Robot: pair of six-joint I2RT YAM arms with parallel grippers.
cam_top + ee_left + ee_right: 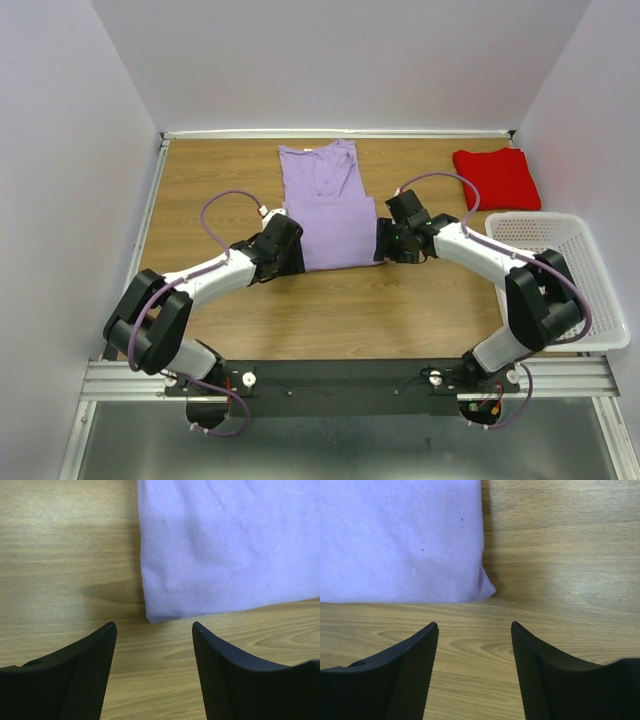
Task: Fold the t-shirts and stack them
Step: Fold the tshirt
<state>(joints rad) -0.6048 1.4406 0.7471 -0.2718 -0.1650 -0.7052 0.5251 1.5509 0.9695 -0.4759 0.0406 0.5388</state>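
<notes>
The lavender t-shirt [328, 205] lies partly folded in the middle of the table, its near half doubled over. The red t-shirt [496, 178] lies folded at the back right. My left gripper [296, 252] is open and empty beside the lavender shirt's near left corner [155, 616]. My right gripper [384, 242] is open and empty beside its near right corner [487, 587]. In both wrist views the jaws stand apart over bare wood, just short of the cloth [225, 550] [400, 540].
A white perforated basket [565, 280] stands at the right edge of the wooden table [220, 180]. White walls close in the back and sides. The arm bases sit on a rail at the near edge.
</notes>
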